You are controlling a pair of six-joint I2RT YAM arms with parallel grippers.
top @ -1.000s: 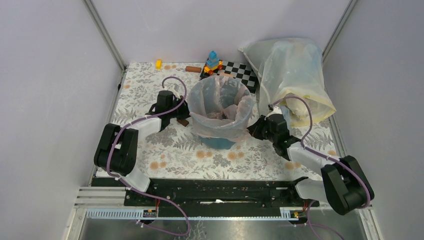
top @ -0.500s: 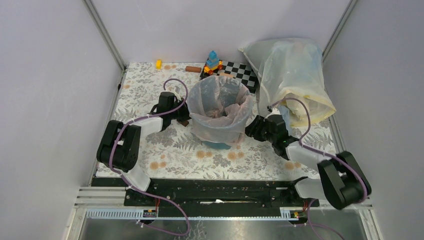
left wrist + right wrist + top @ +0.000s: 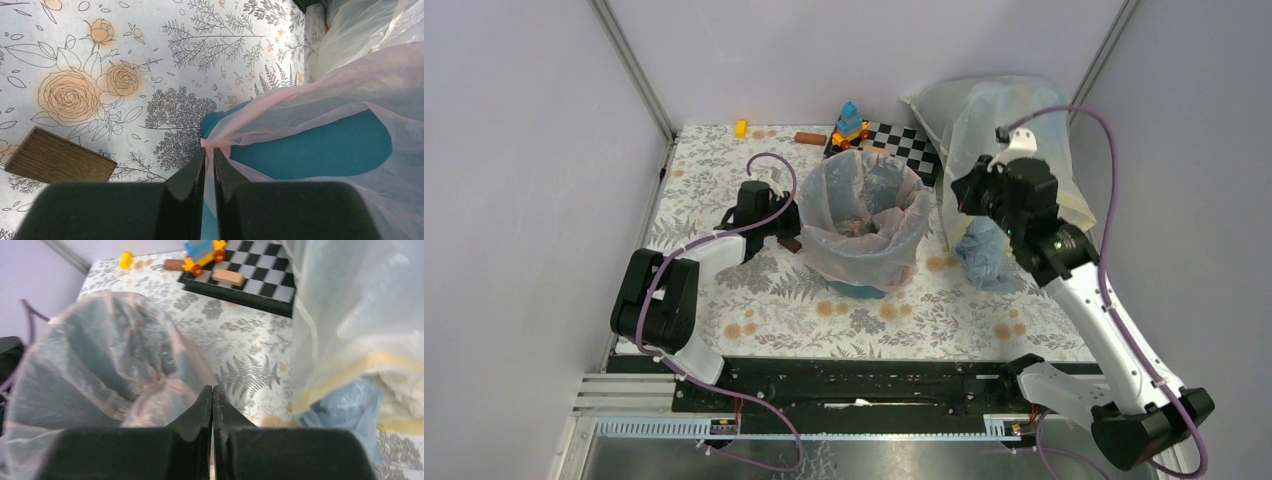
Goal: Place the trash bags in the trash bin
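Note:
The teal trash bin (image 3: 861, 288) stands mid-table, lined with a translucent pinkish trash bag (image 3: 864, 215) draped over its rim. My left gripper (image 3: 792, 232) is low at the bin's left side. In the left wrist view it (image 3: 209, 150) is shut on a pinch of the pinkish bag (image 3: 310, 95) against the teal wall (image 3: 320, 145). My right gripper (image 3: 969, 195) is raised to the right of the bin. In the right wrist view it (image 3: 212, 388) is shut with nothing seen between the jaws, above the bag's rim (image 3: 105, 355).
A large clear bag with a yellow band (image 3: 1014, 140) leans in the back right corner, with a crumpled blue bag (image 3: 986, 255) below it. A checkerboard (image 3: 904, 145), a toy (image 3: 851, 122), a yellow block (image 3: 741, 128) and a brown block (image 3: 790, 244) lie around.
My right arm has risen from low beside the bin's right side and swung up and right, uncovering the blue bag. The left gripper has stayed on the bag.

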